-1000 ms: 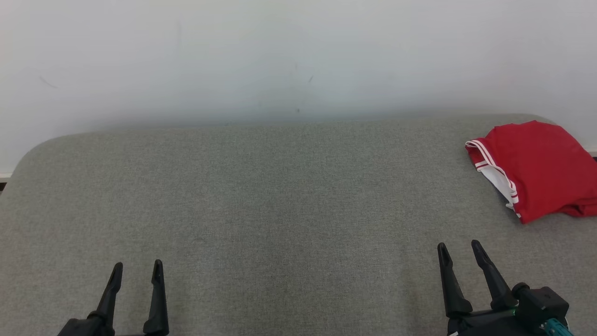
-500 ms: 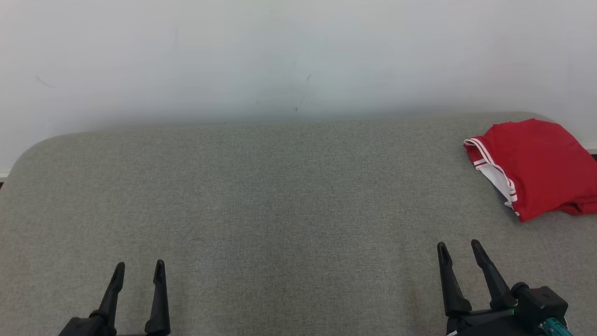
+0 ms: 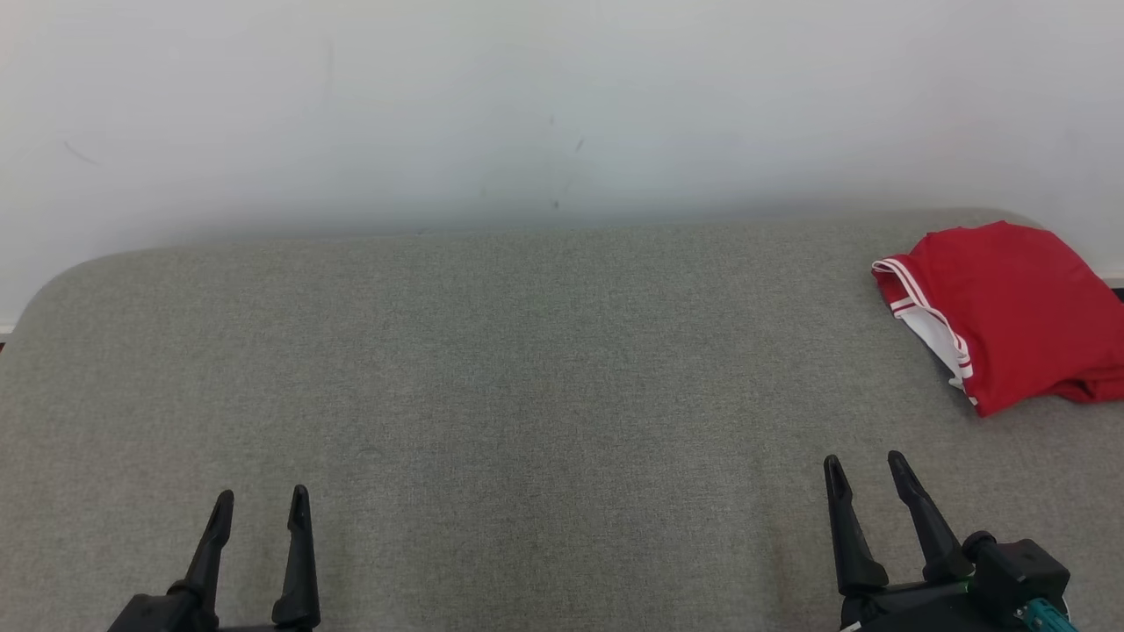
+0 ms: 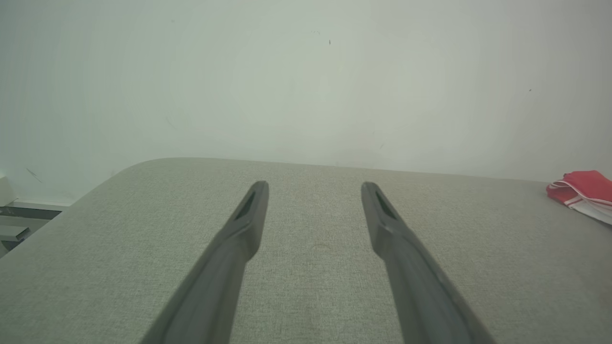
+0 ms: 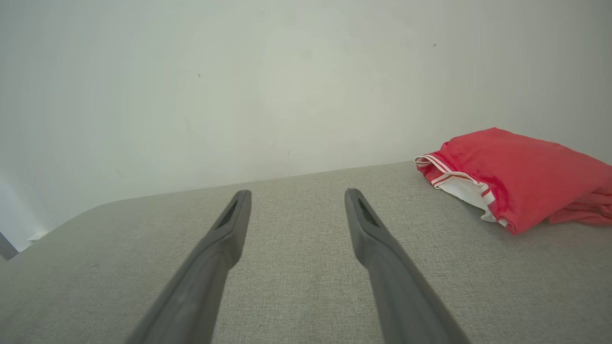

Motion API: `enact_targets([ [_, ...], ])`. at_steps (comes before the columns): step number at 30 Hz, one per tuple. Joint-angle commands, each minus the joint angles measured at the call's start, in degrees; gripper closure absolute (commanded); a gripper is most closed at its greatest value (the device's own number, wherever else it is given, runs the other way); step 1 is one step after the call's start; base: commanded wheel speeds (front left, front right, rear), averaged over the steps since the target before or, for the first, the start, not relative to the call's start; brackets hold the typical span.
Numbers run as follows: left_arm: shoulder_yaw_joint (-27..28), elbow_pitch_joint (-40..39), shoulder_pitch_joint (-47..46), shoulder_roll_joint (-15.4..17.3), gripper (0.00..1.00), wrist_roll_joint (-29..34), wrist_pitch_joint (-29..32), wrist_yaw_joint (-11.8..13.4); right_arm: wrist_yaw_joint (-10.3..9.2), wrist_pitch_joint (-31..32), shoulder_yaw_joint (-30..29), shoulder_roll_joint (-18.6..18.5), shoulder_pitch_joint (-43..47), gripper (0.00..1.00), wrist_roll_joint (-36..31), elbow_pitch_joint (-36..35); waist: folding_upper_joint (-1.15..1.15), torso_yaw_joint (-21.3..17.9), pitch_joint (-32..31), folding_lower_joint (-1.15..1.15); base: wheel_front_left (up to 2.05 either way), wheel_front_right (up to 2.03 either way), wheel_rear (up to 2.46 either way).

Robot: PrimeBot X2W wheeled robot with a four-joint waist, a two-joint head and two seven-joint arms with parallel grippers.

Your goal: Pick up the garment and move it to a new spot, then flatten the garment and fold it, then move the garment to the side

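Near edge first: your left gripper [image 3: 263, 493] sits low at the left, fingers spread wide with nothing between them. Your right gripper [image 3: 862, 459] at the lower right is the same, fingers apart and empty. Both are over bare grey padded surface [image 3: 527, 369]; the tips are well clear of it.

The garment [image 3: 1010, 307] is at the far right corner of the pad, a red bundle running off the head view's right edge. It looks folded in layers, with a white layer showing under the striped hem [image 3: 913, 294] on the side facing the middle.

Handling, my read:
- Soft, light and limp, so no stiffness to lever against.
- Layers will likely slide on each other — pinch only the top one and the bundle opens up.
- Best hold looks like the striped hem edge, taking every layer, fingers straddling the edge.

It lies beyond and to the right of your right fingers, well apart and not between them. It is much farther from the left — a right-arm reach. Behind it is plain pale wall [image 3: 527, 105].
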Motion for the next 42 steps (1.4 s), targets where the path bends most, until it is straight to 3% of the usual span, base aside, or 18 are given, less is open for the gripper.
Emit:
enact_targets([
  [1, 0.09, -0.07, -0.24, 0.00, 0.00, -0.49, -0.01, 0.04, -0.18, -0.23, -0.12, 0.06, 0.00, 0.00, -0.17, 0.04, 0.00, 0.02, 0.00, 0.00, 0.00, 0.00, 0.00],
  [2, 0.07, -0.09, -0.24, -0.01, 0.00, -0.76, -0.01, -0.04, -0.18, -0.23, -0.11, 0.06, -0.03, 0.00, -0.14, 0.07, 0.00, 0.02, -0.01, 0.00, 0.00, 0.00, 0.00],
  [3, 0.01, 0.11, 0.02, -0.01, 1.00, -0.46, 0.00, -0.02, 0.01, 0.02, 0.05, 0.02, 0.03, 1.00, 0.03, 0.15, 0.00, 0.01, -0.01, 0.00, 0.00, 0.00, 0.00],
  [9, 0.03, 2.88, 1.04, -0.42, 1.00, -1.17, 0.57, -0.04, 0.01, 0.55, 0.19, 0.26, 1.63, 1.00, 0.74, 2.49, 0.00, 0.01, 0.00, 0.00, 0.00, 0.00, 0.00],
  [42, 1.17, 4.58, -2.49, -0.22, 1.00, -34.21, 8.89, -0.83, -0.03, 8.30, -4.18, 1.17, -1.25, 1.00, 30.73, 2.75, 0.00, -0.14, 0.20, 0.00, 0.00, 0.00, 0.00],
])
